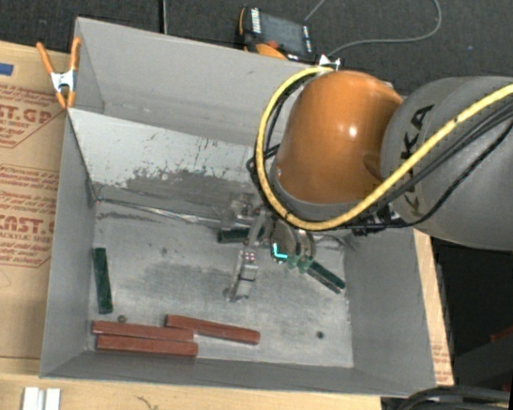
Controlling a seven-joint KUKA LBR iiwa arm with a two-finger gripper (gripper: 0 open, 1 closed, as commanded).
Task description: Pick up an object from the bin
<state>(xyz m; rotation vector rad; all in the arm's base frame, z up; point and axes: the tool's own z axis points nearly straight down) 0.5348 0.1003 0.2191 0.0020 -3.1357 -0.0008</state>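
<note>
Green stick (328, 277) lies on the floor of the bin (150, 151), just right of the pincer (242, 285) and partly under the dark wrist parts. The pincer hangs with green showing on both sides of it; whether it is spread or pressed together cannot be told. Three brown bars (147, 345) lie in front of the pincer, and a second green stick (101, 280) lies well to its left.

The arm's orange cover (336, 144) hides part of the back wall of the bin (161, 72).
</note>
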